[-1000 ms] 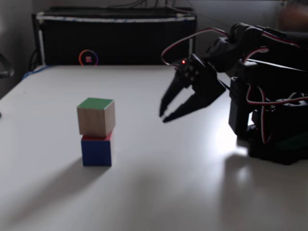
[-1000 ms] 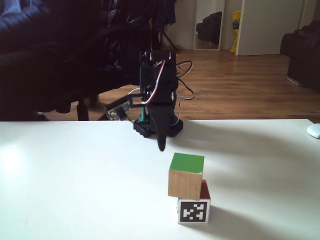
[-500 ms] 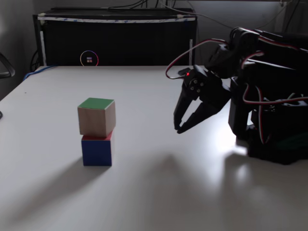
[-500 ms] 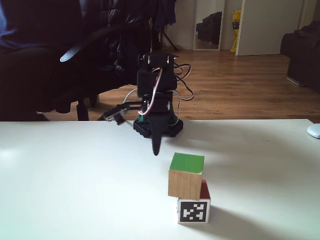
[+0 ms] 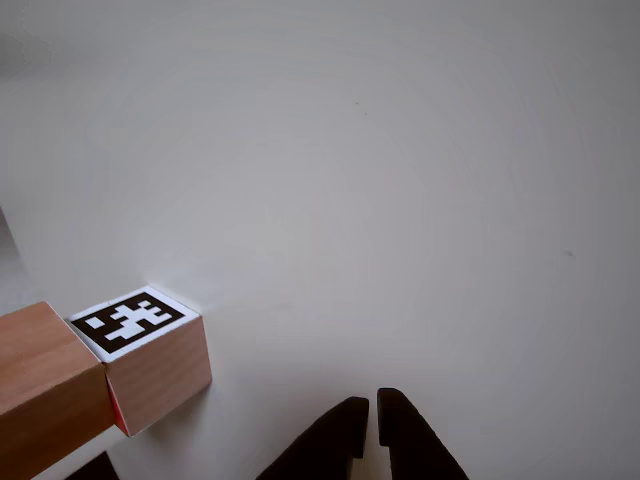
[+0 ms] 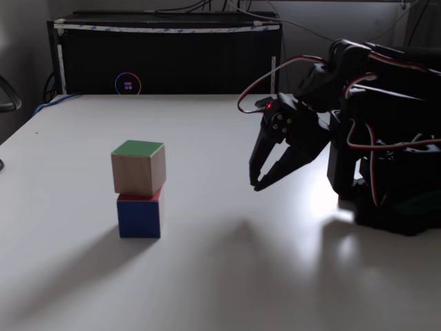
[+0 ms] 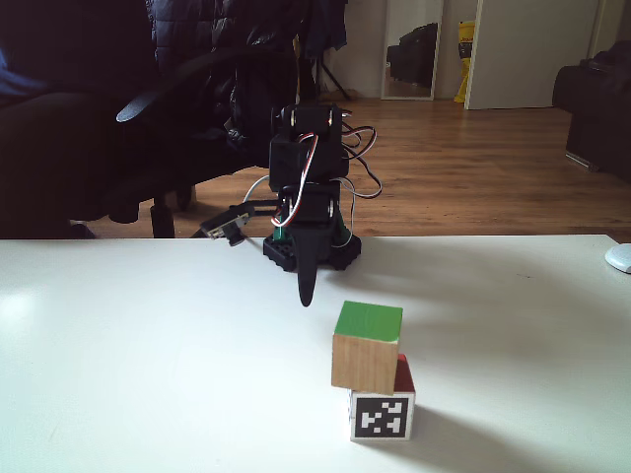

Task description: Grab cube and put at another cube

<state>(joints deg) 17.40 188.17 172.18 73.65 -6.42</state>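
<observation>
Resting on top of the marker cube (image 6: 138, 216), the green cube (image 6: 138, 167) sits at the left of the white table (image 6: 207, 276) in a fixed view, green face up, its plain wooden sides facing the camera. The lower cube shows a blue side and a red strip just under the upper one. Well to the right, the gripper (image 6: 256, 183) hangs above the table with its tips pointing down and left, the two fingers slightly apart and holding nothing. Red and white wires loop over the arm (image 6: 372, 124), whose base stands at the right edge.

From another fixed view, the green cube (image 7: 367, 347) is set a little left of centre on the marker cube (image 7: 382, 415) (a sliver of red shows at the right, under the overhang). The black-and-white marker faces this camera. Behind the stack, the gripper (image 7: 306, 294) points down in front of the arm's base, clear of both cubes.

Looking along the table in the other view, the gripper (image 5: 371, 411) rises from the bottom edge, its dark tips nearly together with a thin gap between them. At lower left lie the marker cube (image 5: 150, 360) and, touching it at the frame's edge, the green cube (image 5: 45, 385), seen here as plain wood.
</observation>
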